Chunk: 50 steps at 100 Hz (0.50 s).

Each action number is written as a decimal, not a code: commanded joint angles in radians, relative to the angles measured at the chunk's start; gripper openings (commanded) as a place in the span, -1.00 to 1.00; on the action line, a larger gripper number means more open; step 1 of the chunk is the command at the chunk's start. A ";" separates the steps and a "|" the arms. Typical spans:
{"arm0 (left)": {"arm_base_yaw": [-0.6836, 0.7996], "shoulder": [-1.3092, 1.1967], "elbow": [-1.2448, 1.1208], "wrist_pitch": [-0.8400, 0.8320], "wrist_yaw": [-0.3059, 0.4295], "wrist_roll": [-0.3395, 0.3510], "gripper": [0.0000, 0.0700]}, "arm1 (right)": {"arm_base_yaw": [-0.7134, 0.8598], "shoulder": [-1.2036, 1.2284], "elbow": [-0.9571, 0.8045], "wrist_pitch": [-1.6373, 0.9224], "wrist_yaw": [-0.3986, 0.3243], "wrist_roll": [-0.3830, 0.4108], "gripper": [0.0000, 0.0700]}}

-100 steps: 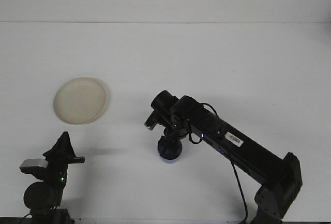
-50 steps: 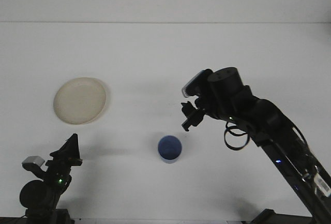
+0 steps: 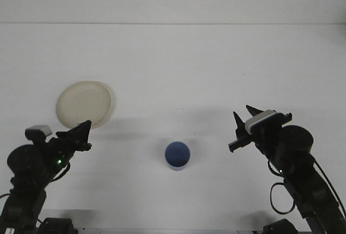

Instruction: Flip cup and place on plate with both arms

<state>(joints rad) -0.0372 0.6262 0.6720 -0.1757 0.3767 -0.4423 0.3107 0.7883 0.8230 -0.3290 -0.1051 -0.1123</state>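
Observation:
A blue cup (image 3: 177,155) stands on the white table near the front centre, with its mouth facing up and nothing touching it. A round cream plate (image 3: 84,104) lies flat at the left with nothing on it. My right gripper (image 3: 242,112) hovers to the right of the cup, well apart from it; it is open and holds nothing. My left gripper (image 3: 81,132) is at the lower left, just in front of the plate's near rim, and points right toward the cup.
The white table (image 3: 216,61) stretches back to a pale wall. Both arm bases rise from the front edge at the lower left and lower right corners.
My right gripper rose away from the cup and drew back to the right. The cup stays standing with its mouth up. My left arm lifted and moved up toward the plate.

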 commanded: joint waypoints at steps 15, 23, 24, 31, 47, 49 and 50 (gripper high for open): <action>-0.108 0.294 0.275 -0.176 0.025 0.284 -0.92 | -0.071 -0.150 -0.180 0.106 -0.002 0.015 -0.14; -0.161 0.378 0.352 -0.234 0.025 0.328 -0.49 | -0.096 -0.183 -0.213 0.108 0.000 0.015 0.17; -0.167 0.388 0.360 -0.240 0.025 0.332 -0.42 | -0.099 -0.185 -0.216 0.108 0.000 0.015 0.20; -0.212 0.449 0.416 -0.275 0.025 0.353 0.03 | -0.120 -0.198 -0.224 0.095 0.000 0.014 0.30; -0.317 0.563 0.519 -0.342 0.025 0.402 0.22 | -0.149 -0.199 -0.227 0.090 -0.001 0.015 0.30; -0.330 0.576 0.531 -0.354 0.025 0.406 0.22 | -0.149 -0.198 -0.227 0.090 -0.001 0.015 0.30; -0.337 0.583 0.537 -0.359 0.025 0.408 0.22 | -0.149 -0.198 -0.227 0.090 -0.001 0.015 0.30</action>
<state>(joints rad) -0.3386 1.1679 1.1637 -0.5133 0.3931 -0.0849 0.1604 0.5869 0.5938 -0.2455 -0.1043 -0.1070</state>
